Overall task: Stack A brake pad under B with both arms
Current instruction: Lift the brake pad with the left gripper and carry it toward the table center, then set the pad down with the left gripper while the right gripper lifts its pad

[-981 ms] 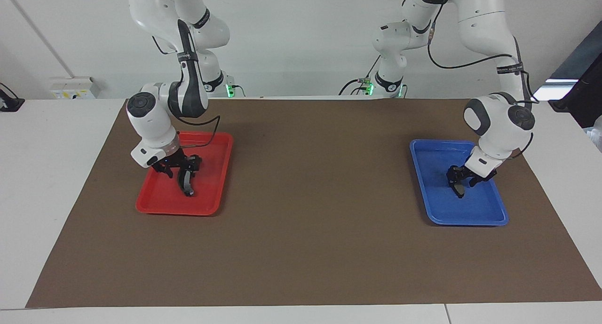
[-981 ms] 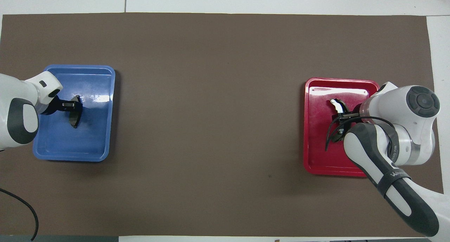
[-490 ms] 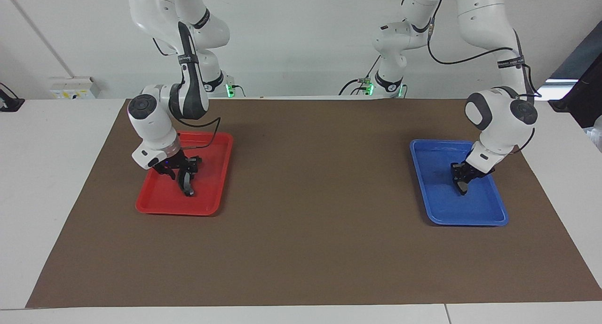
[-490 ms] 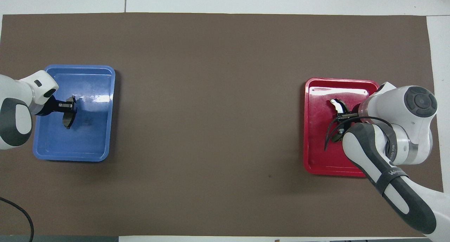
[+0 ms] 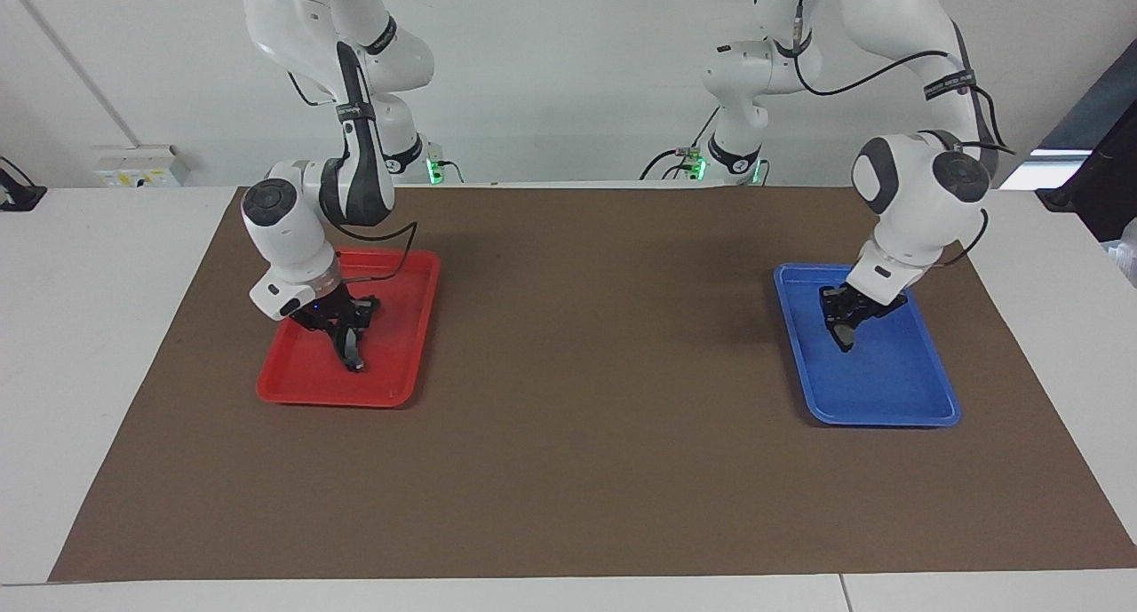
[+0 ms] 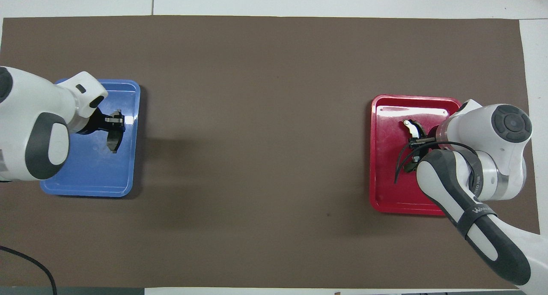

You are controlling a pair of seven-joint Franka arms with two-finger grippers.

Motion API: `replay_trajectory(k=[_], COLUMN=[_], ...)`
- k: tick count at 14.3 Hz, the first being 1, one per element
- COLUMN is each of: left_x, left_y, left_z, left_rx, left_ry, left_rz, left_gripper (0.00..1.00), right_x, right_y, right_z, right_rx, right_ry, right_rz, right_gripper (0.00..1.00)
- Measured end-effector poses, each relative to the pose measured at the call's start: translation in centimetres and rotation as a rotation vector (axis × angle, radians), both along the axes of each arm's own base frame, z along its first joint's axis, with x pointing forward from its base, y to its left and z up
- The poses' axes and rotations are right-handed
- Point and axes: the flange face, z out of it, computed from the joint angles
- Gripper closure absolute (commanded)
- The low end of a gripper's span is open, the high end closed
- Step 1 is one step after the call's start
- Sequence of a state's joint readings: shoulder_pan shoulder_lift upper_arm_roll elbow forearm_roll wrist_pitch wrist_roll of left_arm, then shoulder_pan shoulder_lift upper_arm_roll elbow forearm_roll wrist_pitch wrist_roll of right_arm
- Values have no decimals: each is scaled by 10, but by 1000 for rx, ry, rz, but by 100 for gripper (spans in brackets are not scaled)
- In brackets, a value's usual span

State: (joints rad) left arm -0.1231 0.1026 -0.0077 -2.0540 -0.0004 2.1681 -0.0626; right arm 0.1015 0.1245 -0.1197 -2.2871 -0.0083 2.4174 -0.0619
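Note:
My left gripper is shut on the short dark brake pad A and holds it in the air over the blue tray. In the overhead view the left gripper and pad A are over the tray's side toward the table's middle. My right gripper is low in the red tray, shut on the longer crescent pad B. B stands on edge with its lower end at or just above the tray floor. In the overhead view B's light end shows beside the right gripper.
A brown mat covers the table between the two trays. The red tray lies toward the right arm's end and the blue tray toward the left arm's end. A black cable loops off the right wrist over the red tray.
My left gripper has risen with pad A and moved across the blue tray toward the table's middle. My right gripper has stayed almost in place on B in the red tray.

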Motion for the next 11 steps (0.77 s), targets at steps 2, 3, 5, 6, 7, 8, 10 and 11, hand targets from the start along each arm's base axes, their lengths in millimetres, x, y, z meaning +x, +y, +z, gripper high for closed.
replay_trajectory(k=[2, 3, 5, 6, 7, 8, 10, 11], left_x=[-10, -16, -30, -37, -43, -50, -61, -66], left_y=[-61, -89, -141, -164, -184, -202, -232, -245], left_z=[2, 2, 1, -3, -8, -14, -29, -37], left_rx=[-5, -10, -24, -32, -39, -44, -53, -59], left_ry=[-12, -22, -43, -52, -57, -59, -62, -64], left_rz=[32, 42, 69, 90, 100, 105, 125, 139], left_gripper=[100, 100, 100, 100, 99, 99, 98, 98], right_x=[5, 9, 19, 22, 24, 25, 27, 30], right_y=[1, 2, 1, 0, -1, -2, -2, -2], right_z=[7, 13, 30, 35, 39, 40, 45, 51], right_rx=[0, 0, 0, -1, -1, -1, -1, -1], right_ry=[3, 7, 8, 8, 8, 7, 7, 16], right_rz=[2, 4, 17, 23, 24, 23, 23, 22], right_gripper=[97, 97, 97, 97, 97, 97, 97, 97])
